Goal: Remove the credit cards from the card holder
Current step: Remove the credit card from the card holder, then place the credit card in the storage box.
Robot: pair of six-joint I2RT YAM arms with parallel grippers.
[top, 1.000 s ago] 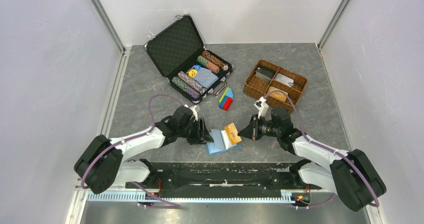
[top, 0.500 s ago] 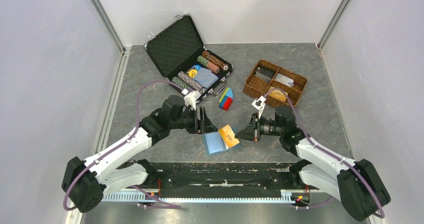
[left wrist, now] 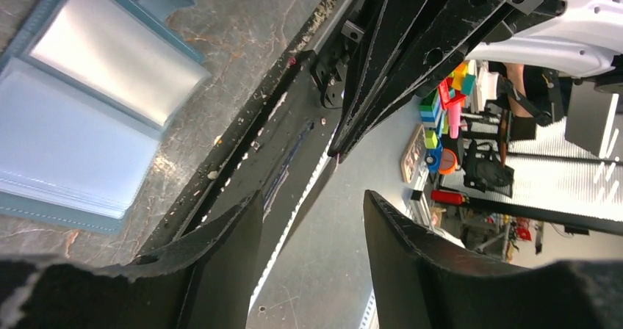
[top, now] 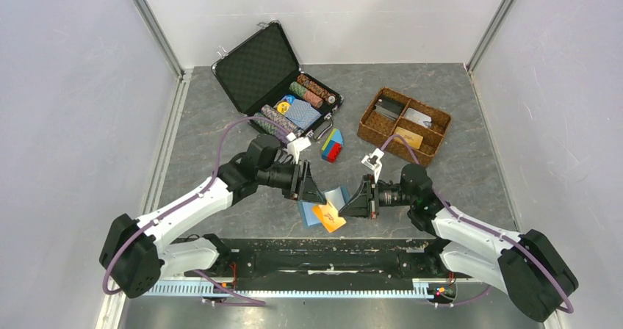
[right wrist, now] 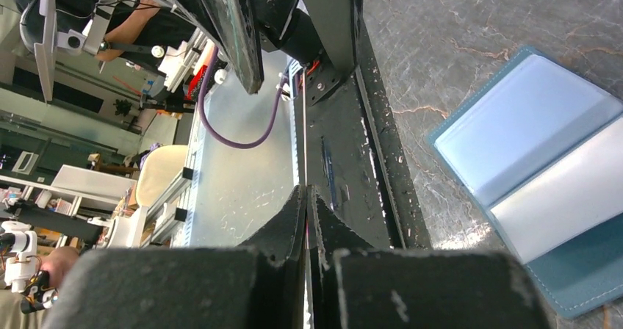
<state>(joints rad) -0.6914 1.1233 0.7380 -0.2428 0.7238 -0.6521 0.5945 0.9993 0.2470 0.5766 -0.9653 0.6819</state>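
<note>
The light-blue card holder lies open on the table near its front edge, between my two grippers. It also shows in the left wrist view and in the right wrist view, with its clear inner pockets facing up. My right gripper is shut on an orange-yellow credit card and holds it over the holder's near side. That card shows edge-on between the shut jaws. My left gripper is open and empty, high above the holder. No greyish card shows at the holder.
An open black chip case stands at the back. A stack of coloured blocks lies next to it. A brown wicker tray at the back right holds several cards. The black arm mount runs along the near edge.
The orange-yellow card has moved up and toward the near edge, gripped by my right gripper, which moved left. My left gripper rose high above the holder and moved right.
</note>
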